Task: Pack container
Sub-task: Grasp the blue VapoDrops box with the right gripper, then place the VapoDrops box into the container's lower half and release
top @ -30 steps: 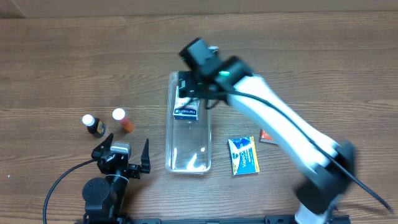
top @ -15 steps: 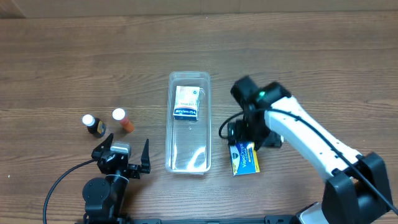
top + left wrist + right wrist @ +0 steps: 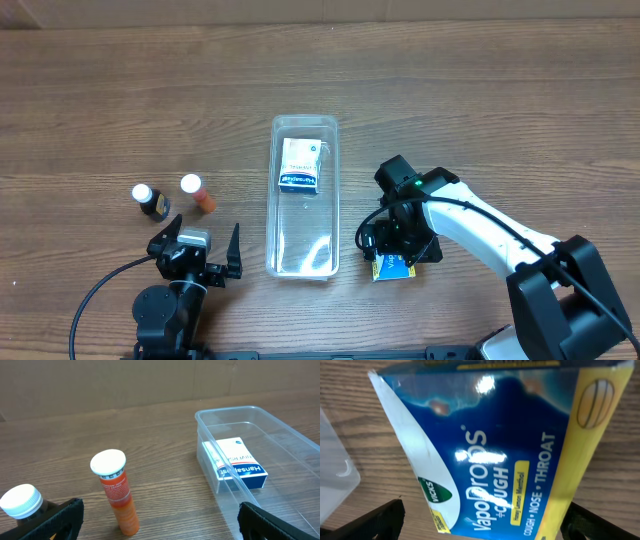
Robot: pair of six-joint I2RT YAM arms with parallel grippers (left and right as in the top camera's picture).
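The clear plastic container (image 3: 303, 272) lies lengthwise at the table's middle, with a white and blue Hansaplast box (image 3: 300, 165) in its far end. In the left wrist view the container (image 3: 280, 425) and the box (image 3: 240, 462) show at right. My right gripper (image 3: 400, 245) is low over a blue and yellow Vicks VapoDrops pack (image 3: 392, 268), just right of the container. In the right wrist view the pack (image 3: 500, 450) lies between the open fingers (image 3: 482, 522), which are not closed on it. My left gripper (image 3: 195, 250) is open and empty at the front left.
An orange tube with a white cap (image 3: 197, 192) and a dark bottle with a white cap (image 3: 150, 202) stand left of the container. Both show in the left wrist view, the tube (image 3: 117, 492) and the bottle (image 3: 22, 502). The container's corner (image 3: 335, 470) shows left of the pack.
My right arm has swung from the container's far end, where it left the Hansaplast box, back and down to the Vicks pack. The left arm has not moved.
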